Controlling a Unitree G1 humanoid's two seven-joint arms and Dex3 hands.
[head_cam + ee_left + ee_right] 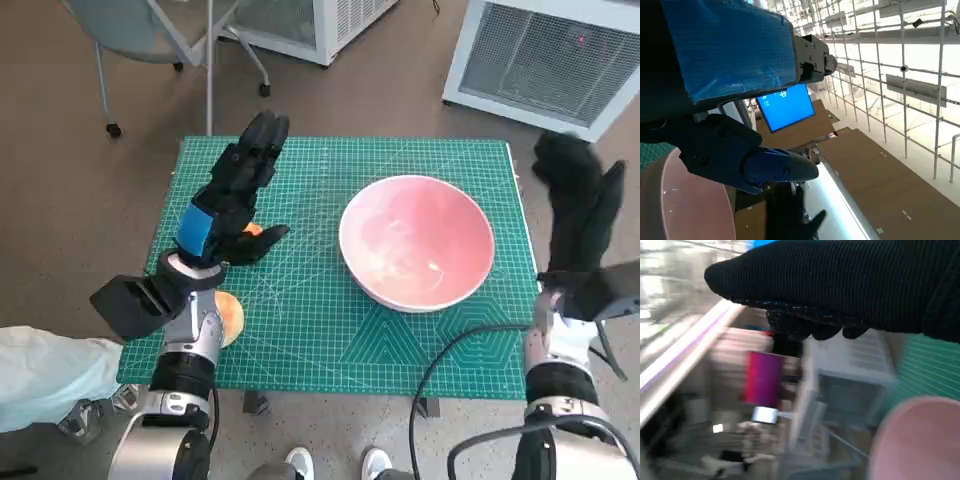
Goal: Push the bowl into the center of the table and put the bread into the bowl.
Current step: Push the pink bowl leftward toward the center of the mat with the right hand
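The bread (229,316) lies well to the left of the bowl (417,242), near the mat's (330,330) front-left edge and half hidden under my left forearm — only an orange-tan curve of it shows. My left hand (236,195) hangs above the mat, left of the bowl and apart from it, fingers stretched long and the thumb out toward the bowl, holding nothing. The bowl is pink, upright and empty, and it stands a little right of the mat's middle. My right hand (578,195) is raised just beyond the bowl's right side, past the mat's edge, fingers loose and straight, gripping nothing.

I judge the push is the step in hand — the bowl wants a short nudge leftward from my right hand. After that, my left must draw back and come down over the bread.
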